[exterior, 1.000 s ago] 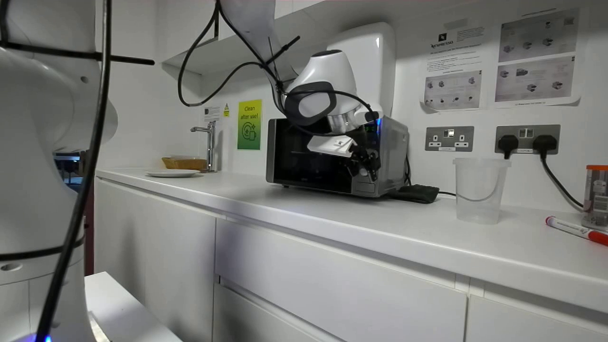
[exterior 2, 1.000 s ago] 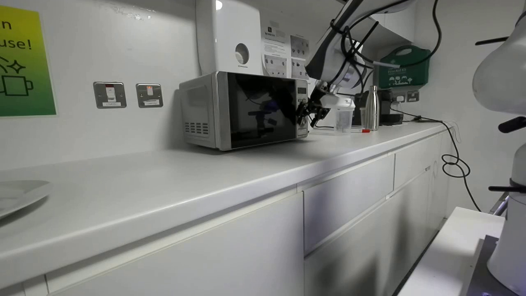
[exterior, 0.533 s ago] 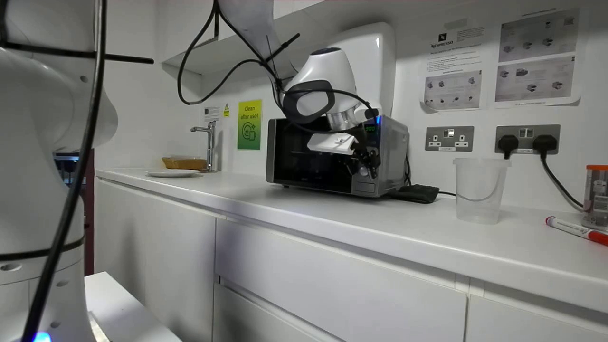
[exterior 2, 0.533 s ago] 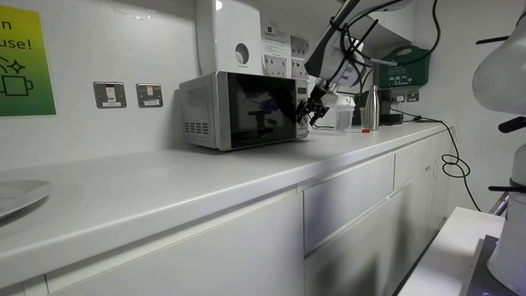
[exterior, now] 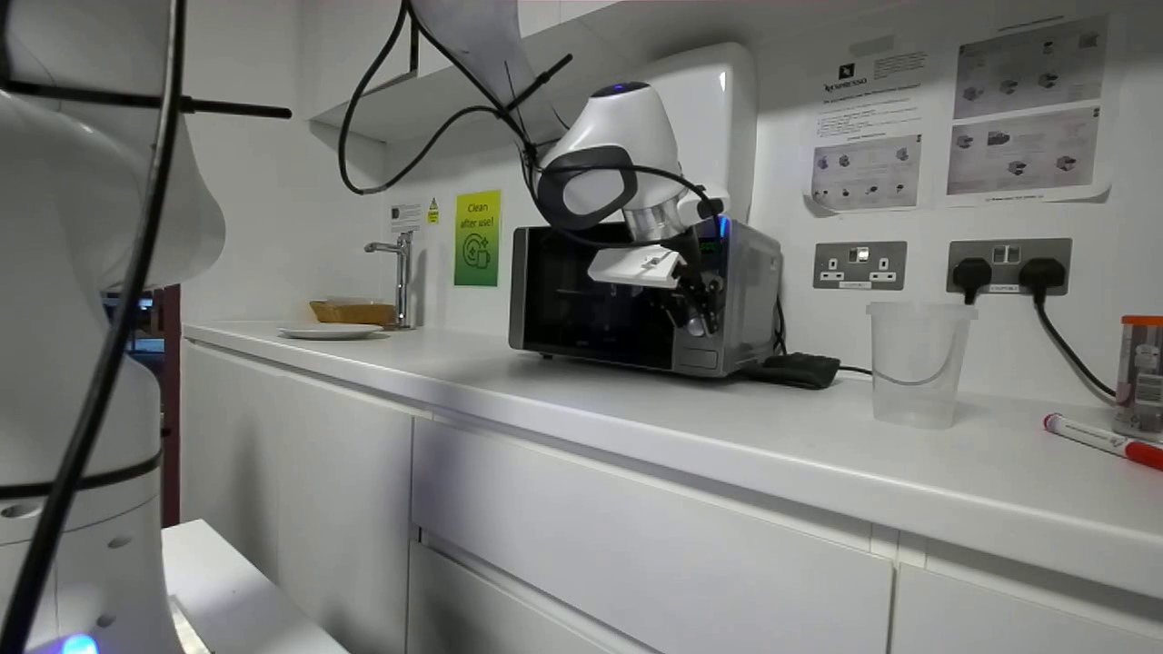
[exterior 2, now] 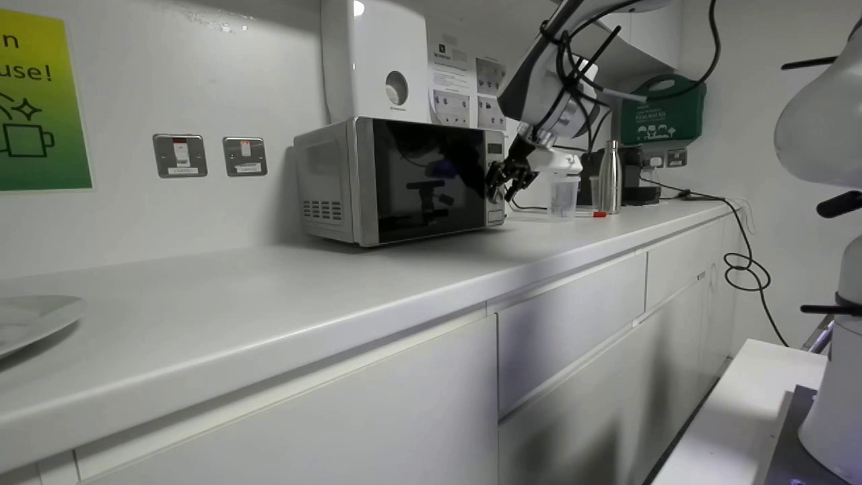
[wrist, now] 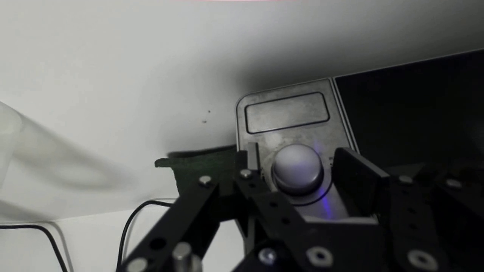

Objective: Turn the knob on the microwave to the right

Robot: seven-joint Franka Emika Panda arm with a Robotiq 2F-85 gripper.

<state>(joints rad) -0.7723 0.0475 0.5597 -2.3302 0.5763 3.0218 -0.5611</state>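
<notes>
The silver-grey microwave (exterior: 754,291) with its dark glass door stands on the counter; it also shows in an exterior view (exterior 2: 431,182). Its round silver knob (wrist: 297,170) sits low on the control panel (wrist: 287,113) in the wrist view, and a bit of the knob (exterior: 697,327) shows in an exterior view. My black gripper (wrist: 297,155) is open, one finger on each side of the knob. Gaps show between both fingers and the knob. In both exterior views the gripper (exterior: 692,313) (exterior 2: 501,195) is at the panel's lower part, pointing steeply down.
A clear plastic tub (exterior: 918,363) and a red marker (exterior: 1104,442) are on the counter beyond the microwave. A dark cloth-like item (exterior: 800,370) lies beside it. A steel bottle (exterior 2: 610,178) stands farther along. A plate (exterior: 332,332) lies towards the tap. A white wall box (exterior 2: 374,60) hangs above.
The arm's wrist has risen slightly and the gripper tilts a little more steeply. The fingertips stay near the knob. The microwave has not moved.
</notes>
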